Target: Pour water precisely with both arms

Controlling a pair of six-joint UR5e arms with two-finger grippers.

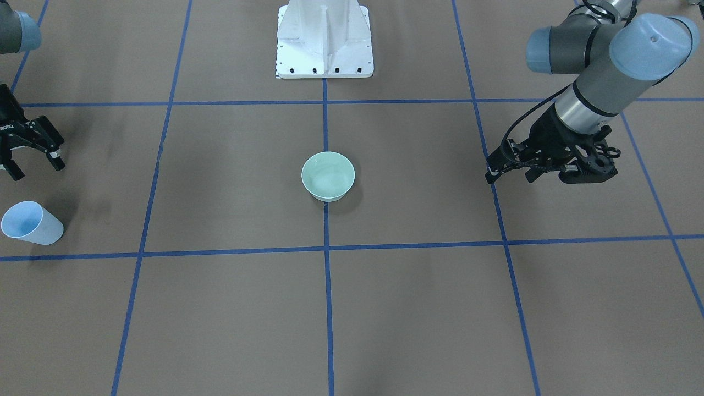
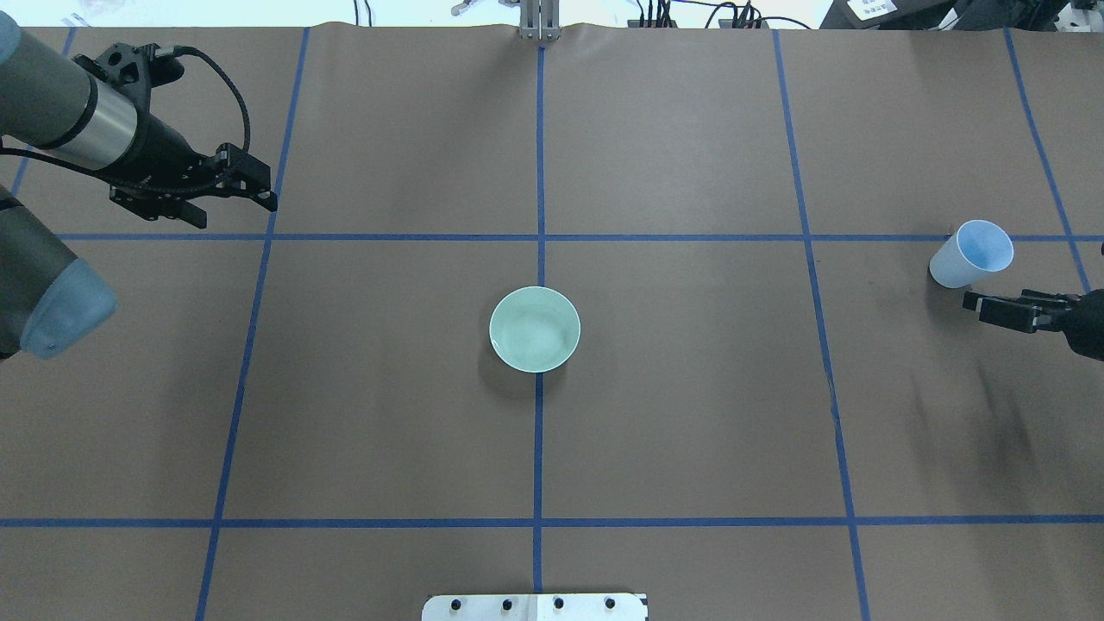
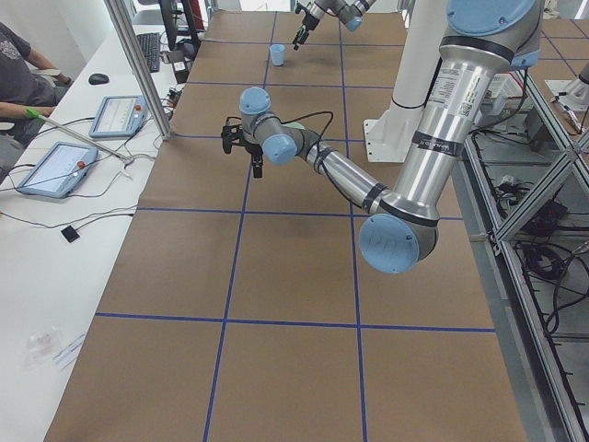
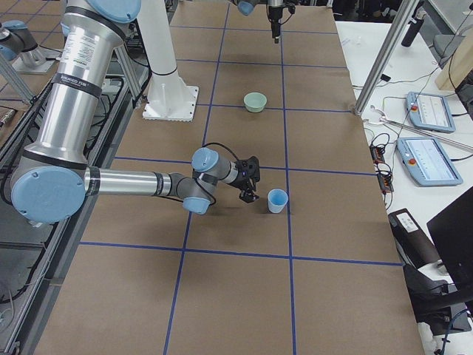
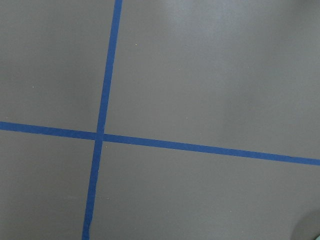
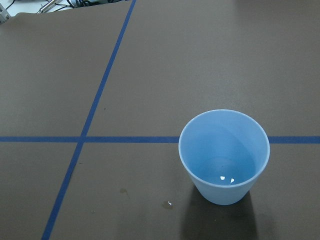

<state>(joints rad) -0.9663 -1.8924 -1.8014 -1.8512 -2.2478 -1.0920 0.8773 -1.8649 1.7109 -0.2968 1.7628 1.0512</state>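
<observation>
At the overhead view's right edge the cup (image 2: 970, 254) of water (image 6: 225, 172) stands upright just above the open, empty right gripper (image 2: 976, 308), with the open left gripper (image 2: 266, 188) far away.

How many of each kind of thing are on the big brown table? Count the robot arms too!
Pale green round bowl: 1
Pale blue tapered cup: 1
Grey and silver robot arms: 2, the left arm and the right arm
Total: 4
</observation>
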